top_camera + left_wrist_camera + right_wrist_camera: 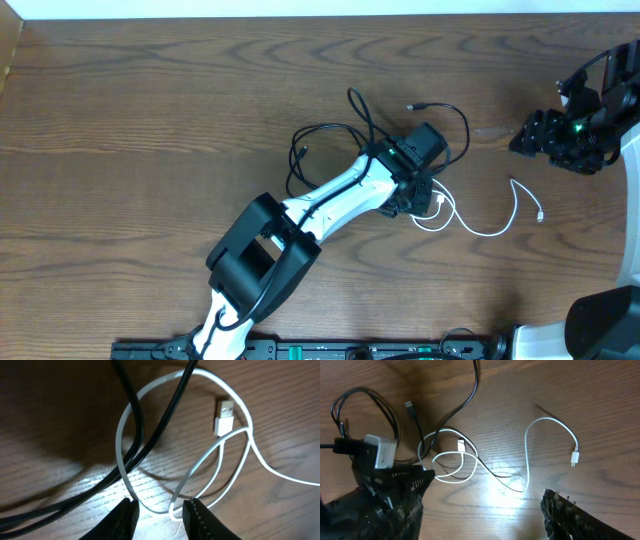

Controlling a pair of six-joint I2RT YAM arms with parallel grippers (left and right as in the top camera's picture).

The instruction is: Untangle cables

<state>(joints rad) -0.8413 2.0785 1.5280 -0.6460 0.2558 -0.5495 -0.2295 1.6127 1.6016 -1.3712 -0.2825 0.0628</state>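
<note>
A white cable lies on the table, coiled in small loops at its left end and trailing right to a small plug. Black cables loop beside and over its coils. My left gripper is low over the white loops. In the left wrist view its jaws are open, with a bend of the white cable lying between the tips, not clamped. Black cables cross over the loop, and a white USB plug lies inside it. My right gripper is open and empty, away to the right.
In the right wrist view the open jaws look down on the white cable and the black cables. A black plug end lies behind the left gripper. The table's back edge runs along the top.
</note>
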